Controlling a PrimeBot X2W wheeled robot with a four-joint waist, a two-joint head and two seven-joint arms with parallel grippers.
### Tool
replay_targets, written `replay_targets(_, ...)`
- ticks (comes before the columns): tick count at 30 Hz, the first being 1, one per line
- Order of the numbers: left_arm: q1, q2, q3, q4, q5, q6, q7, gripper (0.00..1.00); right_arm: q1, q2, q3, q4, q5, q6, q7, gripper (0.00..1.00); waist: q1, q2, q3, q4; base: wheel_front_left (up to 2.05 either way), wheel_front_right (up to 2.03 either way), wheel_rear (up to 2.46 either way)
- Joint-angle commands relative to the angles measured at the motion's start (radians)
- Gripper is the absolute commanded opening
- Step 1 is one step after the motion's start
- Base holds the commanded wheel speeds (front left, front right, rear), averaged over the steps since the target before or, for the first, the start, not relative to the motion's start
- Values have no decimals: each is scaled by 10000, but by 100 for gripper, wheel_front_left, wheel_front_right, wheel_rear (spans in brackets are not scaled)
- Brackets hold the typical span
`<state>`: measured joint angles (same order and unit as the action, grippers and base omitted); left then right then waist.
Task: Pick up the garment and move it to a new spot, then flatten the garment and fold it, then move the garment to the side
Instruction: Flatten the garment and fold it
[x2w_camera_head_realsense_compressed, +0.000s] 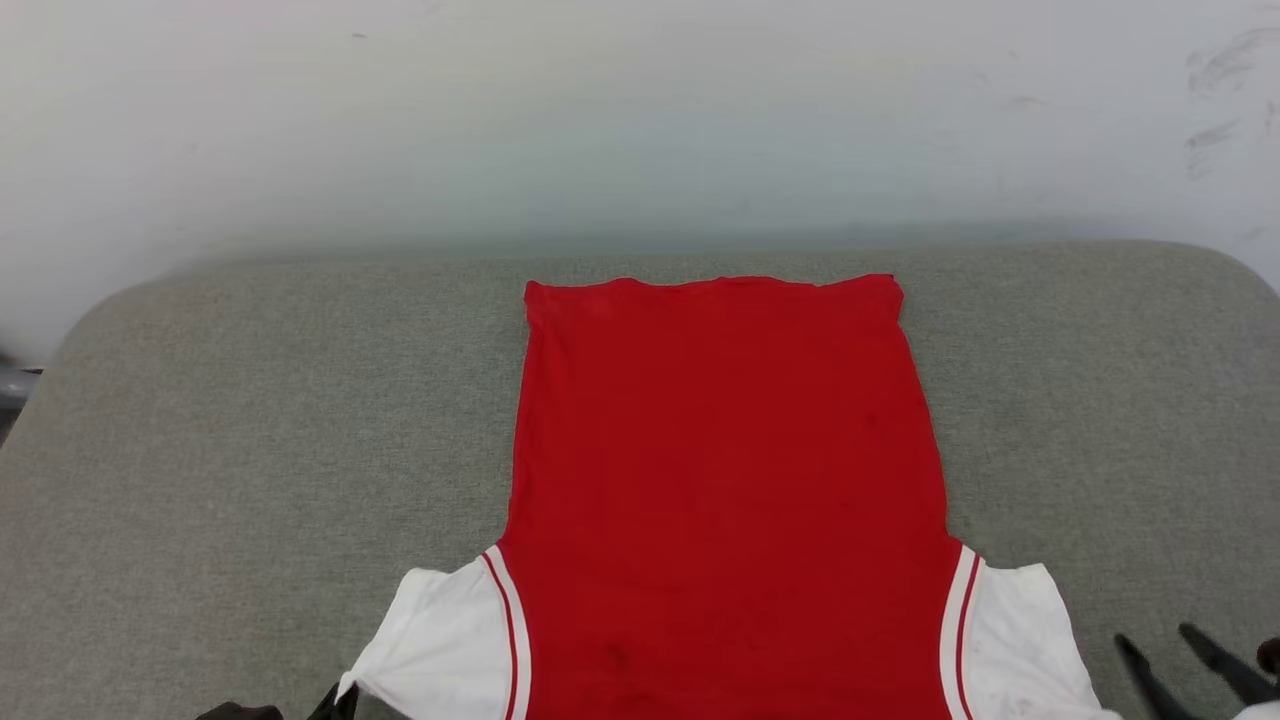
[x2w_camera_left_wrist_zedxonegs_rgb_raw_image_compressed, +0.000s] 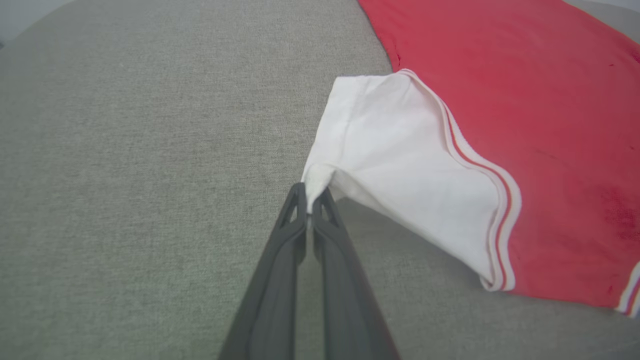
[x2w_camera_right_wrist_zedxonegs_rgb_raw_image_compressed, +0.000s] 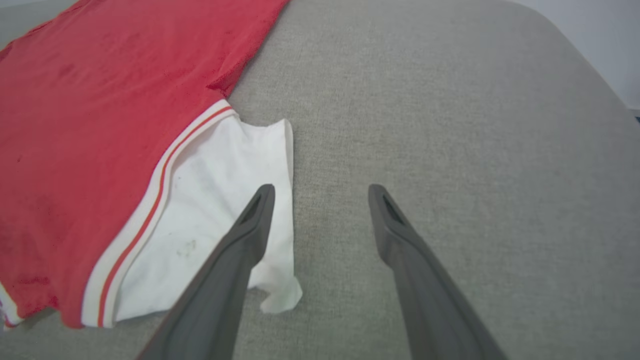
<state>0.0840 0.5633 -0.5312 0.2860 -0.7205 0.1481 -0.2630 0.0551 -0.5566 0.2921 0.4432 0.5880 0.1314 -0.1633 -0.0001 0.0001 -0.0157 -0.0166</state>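
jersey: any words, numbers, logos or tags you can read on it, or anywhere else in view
None can be read.
The jersey shows a plain red side, with no lettering or number.
Its white sleeves are blank apart from red stripes and a small, faint grey mark on the right one.
The grey pad bears no label.
The marks on the wall are scuffs, not writing.

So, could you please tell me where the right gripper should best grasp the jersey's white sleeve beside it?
Probably at the loose outer corner of that sleeve, which looks slightly lifted off the grey cushion. The open right gripper could come in from the outer, bare side, mirroring the left gripper, shut on the other sleeve at its corner.
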Motion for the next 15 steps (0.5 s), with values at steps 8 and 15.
replay_targets(8, -633, -253, 55, -862, 846, 91, -24, 0, -1602, -548, -2291, -2730, -1138, -13, 881, 100, 1, -1, 705, 584, 0, 0, 0)
replay_targets(15, -1461, -485, 17, -1312, 1269, 93, -24, 0, -3885, -563, -2831, -3532, -1145, -13, 2371, 100, 1, -1, 1666, 1239, 0, 0, 0)
